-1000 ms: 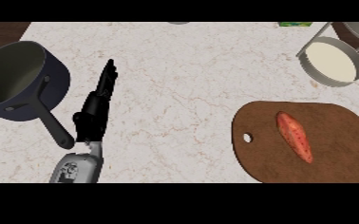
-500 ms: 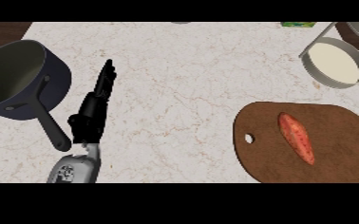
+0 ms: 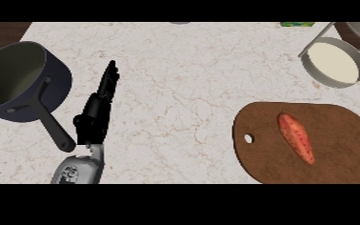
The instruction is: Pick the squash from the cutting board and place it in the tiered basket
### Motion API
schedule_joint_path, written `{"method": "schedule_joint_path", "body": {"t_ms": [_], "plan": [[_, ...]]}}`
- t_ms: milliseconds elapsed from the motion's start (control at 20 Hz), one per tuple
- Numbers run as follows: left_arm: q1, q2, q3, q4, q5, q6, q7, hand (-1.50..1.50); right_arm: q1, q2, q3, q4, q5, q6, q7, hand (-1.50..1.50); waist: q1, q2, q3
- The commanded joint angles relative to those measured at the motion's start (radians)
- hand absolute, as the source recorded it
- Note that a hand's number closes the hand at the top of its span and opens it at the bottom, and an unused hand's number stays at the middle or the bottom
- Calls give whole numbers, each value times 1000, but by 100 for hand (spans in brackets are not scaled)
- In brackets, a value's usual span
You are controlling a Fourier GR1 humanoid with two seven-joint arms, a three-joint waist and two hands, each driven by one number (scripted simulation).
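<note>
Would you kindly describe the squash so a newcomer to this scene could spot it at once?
On the pale marbled counter, look lower right for the brown cutting board. The squash lies on it, a slim orange-red piece, slightly slanted. Nothing else has that colour: the pot at left is dark, the basket above is pale.

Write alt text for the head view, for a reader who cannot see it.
An orange squash lies on a brown cutting board at the lower right. The left hand rests open at the left beside a dark pot; the tiered basket stands at upper right.
</note>
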Motion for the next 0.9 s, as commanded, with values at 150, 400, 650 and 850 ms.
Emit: {"method": "schedule_joint_path", "body": {"t_ms": [150, 400, 650, 850], "plan": [[-25, 17, 35, 23, 3, 3, 4, 0, 1, -151, -116, 31, -82, -29, 71, -150, -19, -4, -1], [50, 45, 57, 17, 32, -26, -63, 0, 165, -258, -283, 87, -212, -11, -8, -150, -35, -7, 0], [57, 12, 13, -42, -5, 6, -4, 0, 362, -375, -407, 144, -323, 114, -149, -150, -41, -10, 1], [53, 6, 16, -57, -9, 19, 10, 0, 548, -473, -499, 238, -386, 258, -301, -150, -52, -9, 4]]}}
